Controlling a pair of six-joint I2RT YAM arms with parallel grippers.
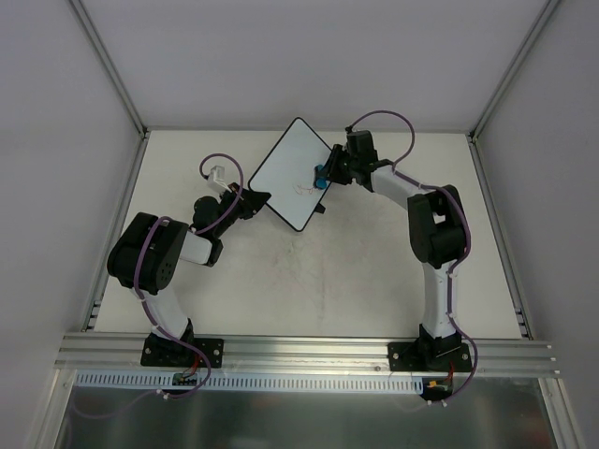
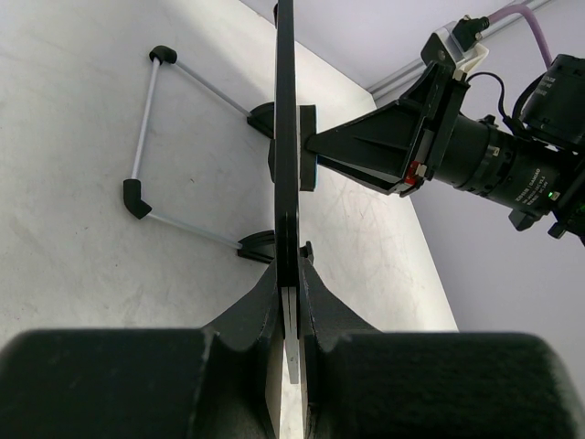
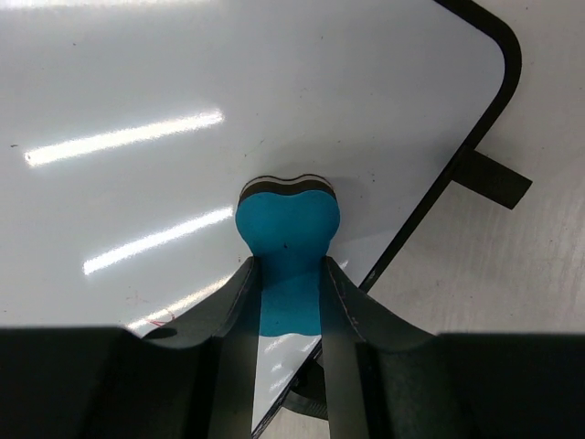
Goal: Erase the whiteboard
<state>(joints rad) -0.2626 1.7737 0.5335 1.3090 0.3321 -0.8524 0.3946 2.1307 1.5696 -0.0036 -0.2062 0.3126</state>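
A small, flat whiteboard (image 1: 292,175) with a thin black rim sits tilted up at the far middle of the pale bench (image 1: 328,281). The left fingers (image 2: 251,315) pinch its near-left edge, probably to steady it. The right fingers (image 3: 233,320) pinch a blue foam eraser block (image 3: 288,224) and press it against the white face to wipe. Only the left wrist view shows the board edge-on, with a wire frame (image 2: 143,123) behind it. The right wrist and top views both show a faint red trace (image 3: 161,319) near the eraser.

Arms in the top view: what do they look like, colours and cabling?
Both the left arm and right arm have black joints, white links and a purple cable looping alongside. The fingers are plain black.
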